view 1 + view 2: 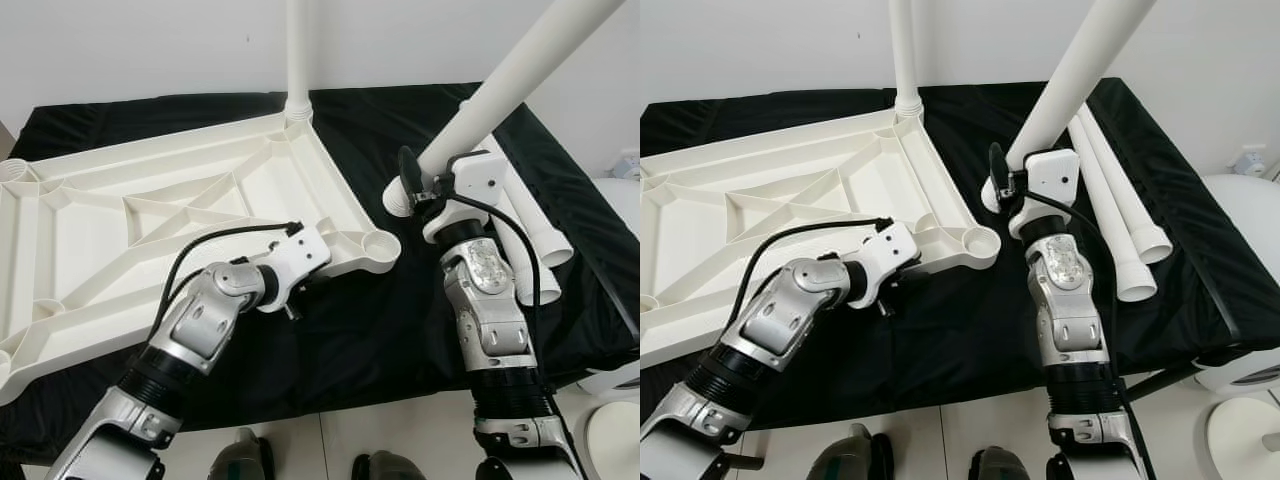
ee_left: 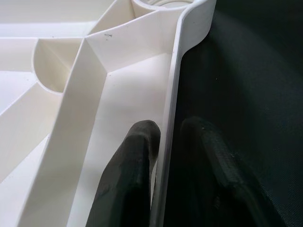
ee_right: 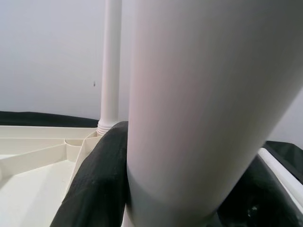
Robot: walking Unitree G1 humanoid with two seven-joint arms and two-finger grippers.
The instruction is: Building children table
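Note:
A white plastic table top lies upside down on a black cloth, its ribbed underside up. One white leg stands upright in the far corner socket. The near right corner socket is open. My left gripper is open around the table top's side rim, one finger inside the rim and one outside. My right gripper is shut on a second white leg, held tilted with its lower end just right of the near corner socket.
Two more white legs lie side by side on the black cloth at the right. A white wall stands behind. The cloth's front edge runs close to my body, with pale floor and a white round object at lower right.

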